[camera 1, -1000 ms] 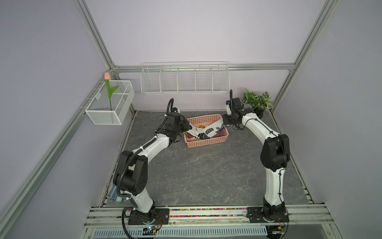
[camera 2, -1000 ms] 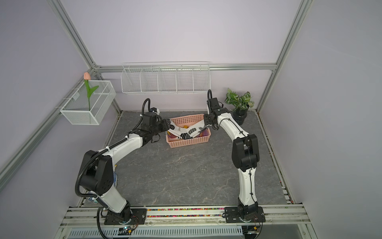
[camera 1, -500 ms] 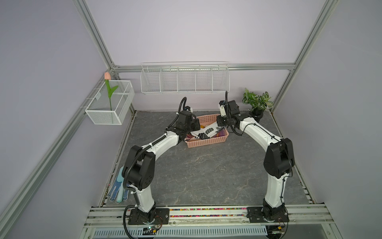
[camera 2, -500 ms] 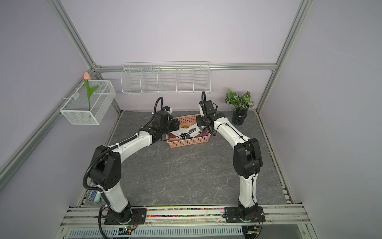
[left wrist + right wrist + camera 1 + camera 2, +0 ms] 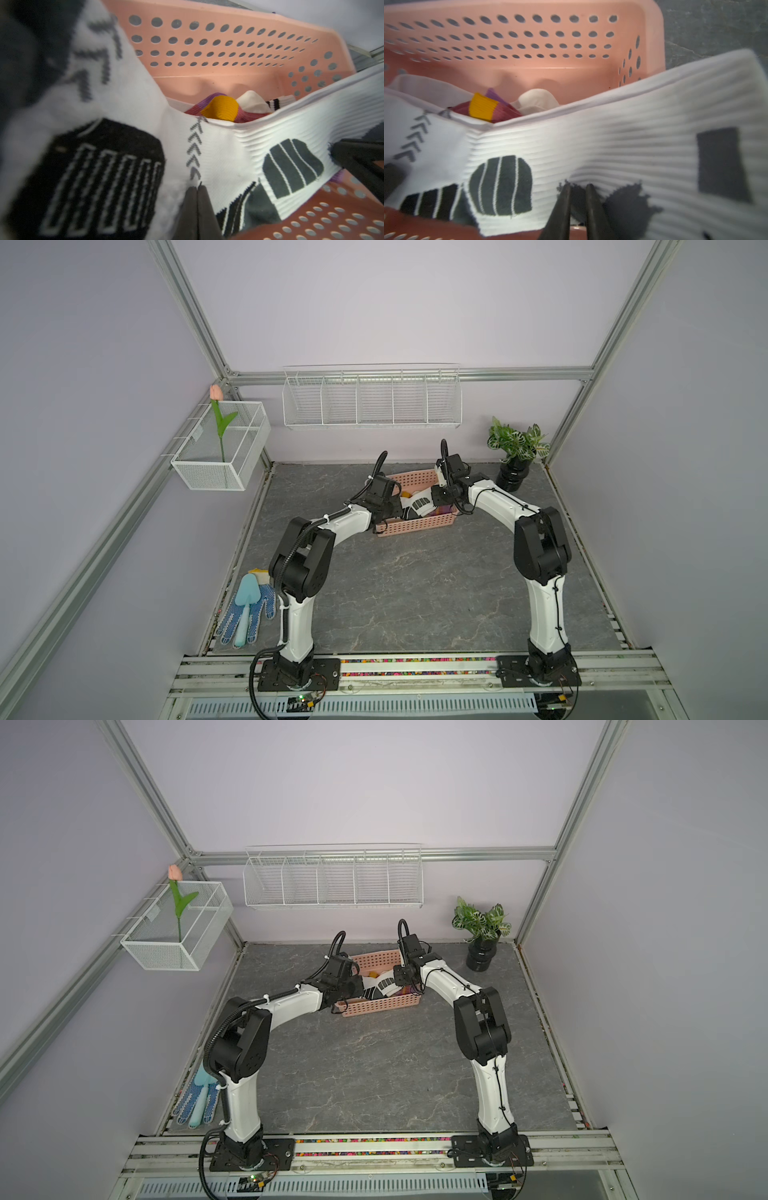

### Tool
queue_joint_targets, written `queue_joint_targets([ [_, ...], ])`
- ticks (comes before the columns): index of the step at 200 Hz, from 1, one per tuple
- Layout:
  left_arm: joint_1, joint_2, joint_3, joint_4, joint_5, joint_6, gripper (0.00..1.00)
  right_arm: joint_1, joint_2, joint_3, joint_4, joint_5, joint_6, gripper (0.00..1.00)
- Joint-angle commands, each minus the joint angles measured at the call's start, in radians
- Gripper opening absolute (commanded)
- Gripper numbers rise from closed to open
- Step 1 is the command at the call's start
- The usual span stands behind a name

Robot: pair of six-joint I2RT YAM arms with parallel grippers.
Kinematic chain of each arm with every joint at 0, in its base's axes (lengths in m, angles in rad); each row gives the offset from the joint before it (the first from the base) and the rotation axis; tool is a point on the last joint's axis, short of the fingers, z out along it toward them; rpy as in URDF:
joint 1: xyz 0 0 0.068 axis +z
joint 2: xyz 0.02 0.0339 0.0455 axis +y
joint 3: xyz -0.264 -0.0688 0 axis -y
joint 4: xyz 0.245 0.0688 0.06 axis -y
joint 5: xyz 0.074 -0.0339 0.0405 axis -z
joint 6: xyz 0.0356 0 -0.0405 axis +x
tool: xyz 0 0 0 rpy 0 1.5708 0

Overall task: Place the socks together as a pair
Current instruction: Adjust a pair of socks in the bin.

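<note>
Left gripper [image 5: 196, 190] pinched shut on a white sports sock [image 5: 224, 153]; right gripper [image 5: 578, 188] apparently nips its ribbed cuff. Sock stretches between them above the pink basket [image 5: 415, 526], far centre of the grey table [image 5: 415, 593], over a maroon sock [image 5: 224, 108].

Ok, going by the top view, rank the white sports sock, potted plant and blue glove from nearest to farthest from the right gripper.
1. white sports sock: gripped by the right gripper, over the pink basket.
2. potted plant: back corner, right side.
3. blue glove: front left edge.
</note>
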Motion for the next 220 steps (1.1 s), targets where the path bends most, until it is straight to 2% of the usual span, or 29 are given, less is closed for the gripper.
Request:
queue_joint_targets([
  [1, 0.008, 0.044, 0.042, -0.059, -0.067, 0.021, 0.00, -0.005, 0.050, 0.037, -0.067, 0.043, 0.014, 0.18],
  [73, 0.010, 0.105, 0.099, -0.133, -0.109, 0.007, 0.00, 0.004, 0.091, 0.094, -0.119, 0.046, 0.014, 0.18],
  [104, 0.010, 0.049, 0.094, -0.118, -0.036, 0.012, 0.00, 0.009, 0.021, 0.091, -0.114, 0.036, 0.013, 0.20],
  [126, 0.010, 0.001, 0.138, -0.138, 0.053, 0.005, 0.00, 0.016, -0.064, 0.072, -0.095, 0.025, 0.012, 0.25],
  [148, 0.010, -0.053, 0.196, -0.154, 0.120, -0.010, 0.11, 0.020, -0.159, 0.043, -0.073, 0.003, 0.018, 0.34],
  [182, 0.010, -0.142, 0.269, -0.196, 0.174, -0.019, 0.27, 0.025, -0.313, -0.033, -0.052, -0.022, 0.012, 0.39],
  [205, 0.009, -0.248, 0.221, -0.193, 0.174, -0.031, 0.36, 0.019, -0.479, -0.181, 0.014, -0.003, 0.018, 0.41],
  [220, 0.010, -0.353, 0.133, -0.161, 0.150, -0.026, 0.49, 0.013, -0.623, -0.310, 0.084, 0.026, 0.029, 0.46],
])
